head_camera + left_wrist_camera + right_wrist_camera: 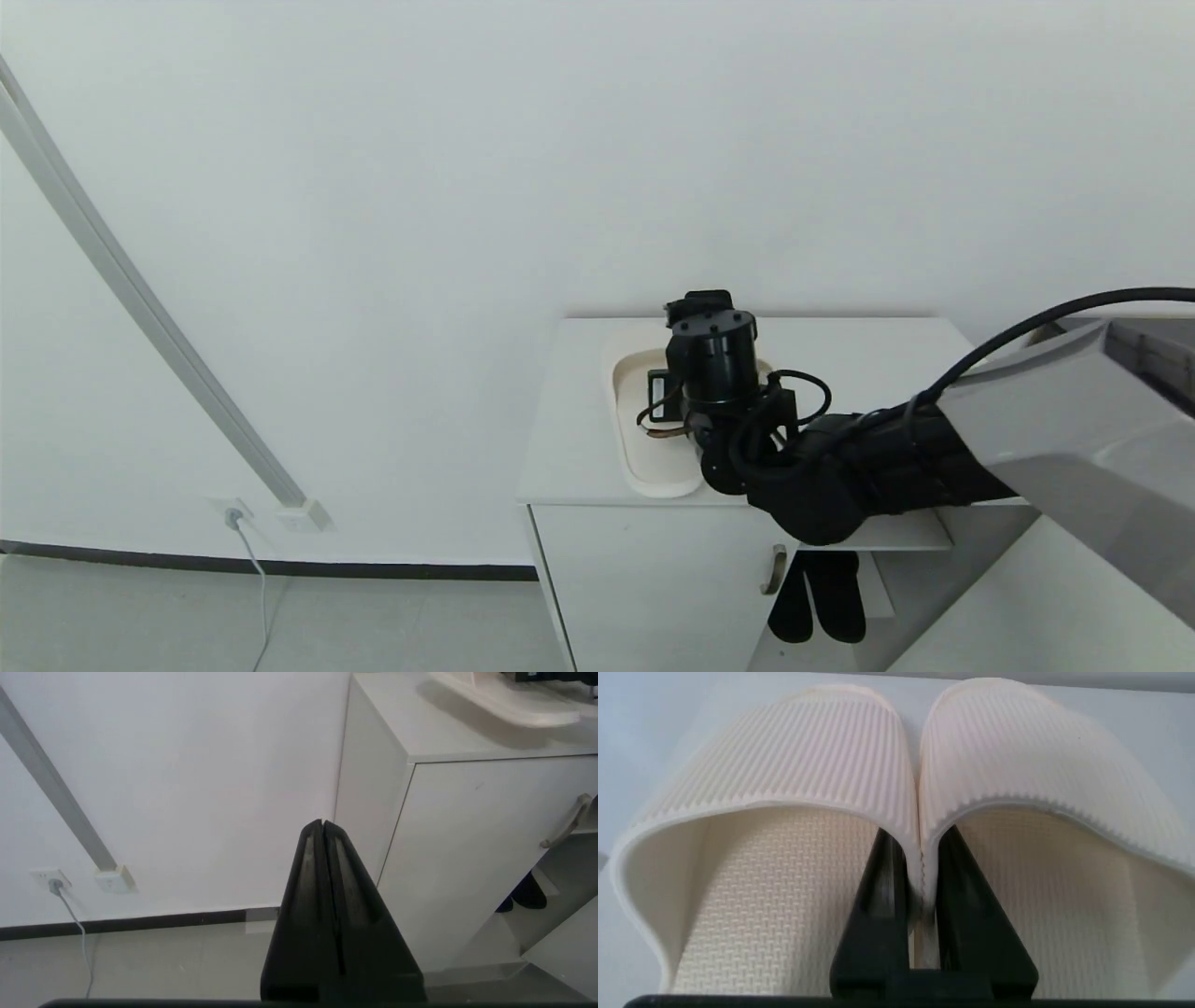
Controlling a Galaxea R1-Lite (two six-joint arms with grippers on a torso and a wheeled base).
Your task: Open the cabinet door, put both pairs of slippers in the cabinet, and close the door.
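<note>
right pincer (920, 859) clamped on white slippers (785, 775) at touching inner walls, taking both at once | left pincer (325, 835) together, beside cabinet (467, 840)

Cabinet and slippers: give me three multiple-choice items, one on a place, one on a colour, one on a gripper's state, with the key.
1. Where do the cream slippers lie?
A. on the cabinet top
B. on the floor
C. inside the cabinet

2. What colour are the slippers inside the cabinet?
A. red
B. black
C. blue

3. How is the left gripper?
A. wide open
B. shut, empty
C. shut on a slipper

Key:
1 A: they sit on the white top, the right gripper pinching their inner edges.
2 B: black slippers show on the inner shelf.
3 B: its fingers meet with nothing between.
</note>
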